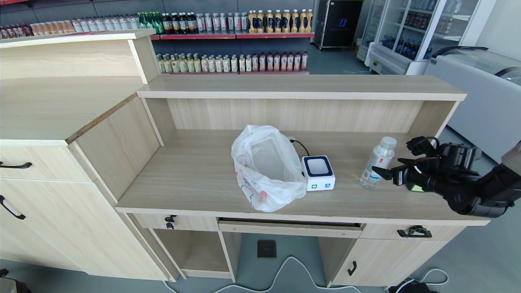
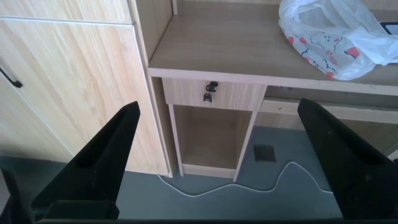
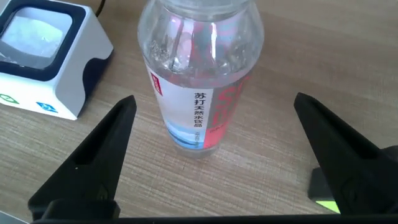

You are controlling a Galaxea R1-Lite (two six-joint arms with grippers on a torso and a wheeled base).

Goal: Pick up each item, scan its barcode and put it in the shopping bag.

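We judge the first step to be in hand: the pick-up of the water bottle point(image 1: 377, 162). It stands upright on the bench point(image 1: 195, 179), capped, just to the right of the scanner point(image 1: 318, 173) and apart from it. The right gripper point(image 1: 392, 158) is level with the bottle's lower half, jaws spread wide on either side of it. From the wrist camera we cannot quite tell whether the tips have reached the bottle's flanks, but nothing is clamped.

The shopping bag point(image 1: 264, 167) sits touching the scanner's left side, with its mouth gaping upward. The left gripper point(image 2: 219, 104) is held up high, facing the bench front, jaws open and holding nothing.

Next, we think, the right arm needs to push a little farther in and close on the label band. It should then lift and turn the barcode toward the scanner window.
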